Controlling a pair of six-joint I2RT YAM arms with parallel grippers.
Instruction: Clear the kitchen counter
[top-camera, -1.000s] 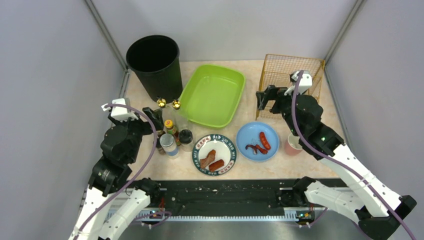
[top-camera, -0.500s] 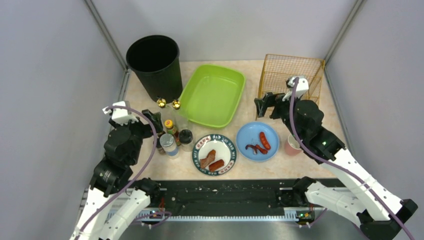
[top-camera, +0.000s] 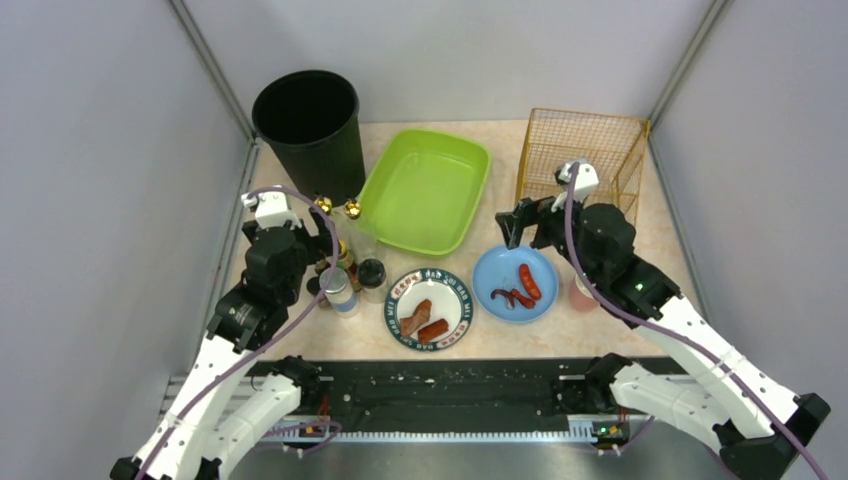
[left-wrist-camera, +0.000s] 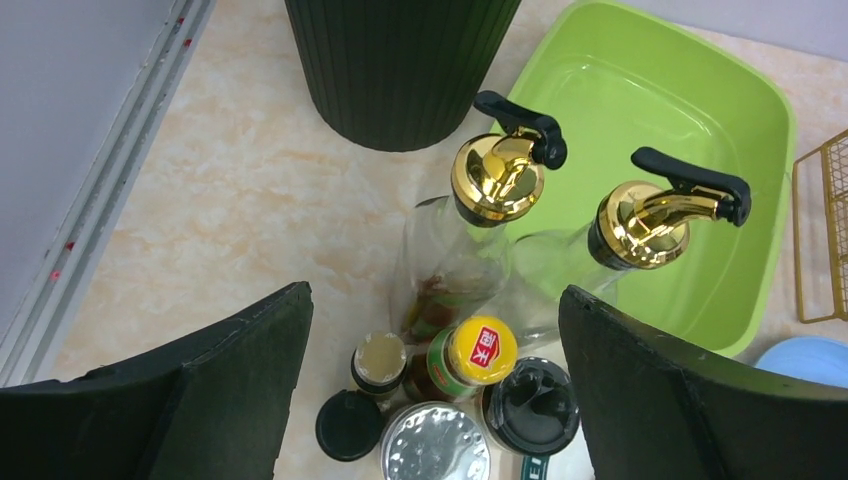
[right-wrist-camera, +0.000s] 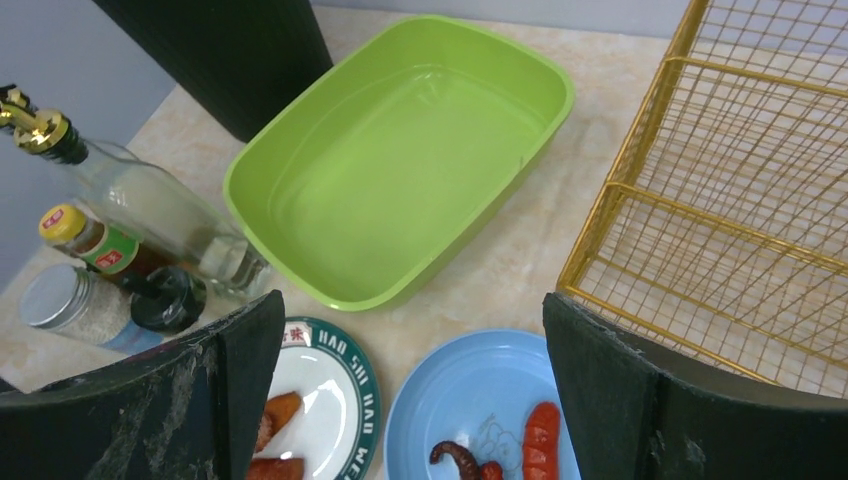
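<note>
Progress: by my reading the clearing has hardly begun. The green tray (top-camera: 425, 190) is bare inside and the wire basket (top-camera: 580, 150), right of the tray, looks empty. The inside of the black bin (top-camera: 308, 125), left of the tray's far corner, is too dark to judge.

Left to clear, all on the kitchen counter (top-camera: 503, 150):
- a patterned plate (top-camera: 392, 300) with browned food pieces (top-camera: 425, 318), just near of the tray;
- a blue plate (top-camera: 500, 275) with sausages (top-camera: 528, 281), near-right of the tray;
- a pink cup (top-camera: 583, 292) further right of the tray, partly hidden by the right arm;
- two glass bottles with gold pourers (left-wrist-camera: 497, 175), a yellow-capped bottle (left-wrist-camera: 483, 350), a metal-lidded shaker (left-wrist-camera: 435, 445) and a black-lidded jar (left-wrist-camera: 530, 405), bunched at the tray's near-left corner.

Left gripper (left-wrist-camera: 435, 300): fingers wide apart, holding nothing, above the bottle cluster.
Right gripper (right-wrist-camera: 412, 300): fingers wide apart, holding nothing, just right of the tray, above the blue plate's far rim.

Surface: pale marbled stone pattern, flat, spreading under and around the tray to all sides. A black rail (top-camera: 450, 395) carries the arm bases well near of the tray.

Room: plain grey walls close in left, right and behind the tray.
</note>
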